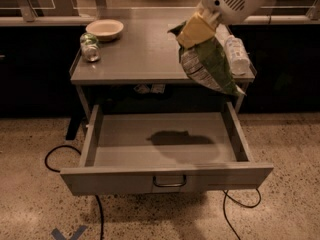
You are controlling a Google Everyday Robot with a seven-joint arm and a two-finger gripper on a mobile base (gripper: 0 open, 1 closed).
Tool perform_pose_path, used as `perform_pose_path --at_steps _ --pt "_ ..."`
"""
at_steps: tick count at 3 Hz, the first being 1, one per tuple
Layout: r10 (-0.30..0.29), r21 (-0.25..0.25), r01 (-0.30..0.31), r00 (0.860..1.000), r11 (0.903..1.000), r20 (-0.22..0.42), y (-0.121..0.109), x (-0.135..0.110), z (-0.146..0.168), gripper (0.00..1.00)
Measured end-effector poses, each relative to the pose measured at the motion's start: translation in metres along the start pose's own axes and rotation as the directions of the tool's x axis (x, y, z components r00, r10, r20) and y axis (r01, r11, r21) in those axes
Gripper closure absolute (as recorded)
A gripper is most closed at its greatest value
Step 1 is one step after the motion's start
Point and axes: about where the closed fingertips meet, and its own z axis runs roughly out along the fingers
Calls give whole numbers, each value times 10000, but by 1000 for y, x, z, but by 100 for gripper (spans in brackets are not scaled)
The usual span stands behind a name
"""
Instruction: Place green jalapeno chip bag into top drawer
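Observation:
The green jalapeno chip bag hangs in the air, crumpled and glossy, with a whitish printed panel. My gripper is shut on the bag's top edge, its tan fingers pinching it under the white arm. The bag hangs above the right front part of the counter and the back right of the top drawer. The drawer is pulled fully open, wide and shallow, with a small curved handle on its front panel. The bag's shadow lies on the drawer floor.
On the grey counter stand a green and silver drink can and a pale bowl at the back left. A clear plastic bottle lies at the right edge. Black cables run on the speckled floor.

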Motion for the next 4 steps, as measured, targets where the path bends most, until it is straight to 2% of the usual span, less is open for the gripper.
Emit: perform_pose_path --at_steps 1,2,3,4 --pt "598 -8 -598 9981 9982 -146 5 33 14 100" --pt "578 -51 -578 9983 9983 -99 9 33 20 100" --pt "974 -703 -957 9950 9929 209 24 55 71 100" --pt "1750 -1667 -1733 9846 9707 -45 43 96 164 100"
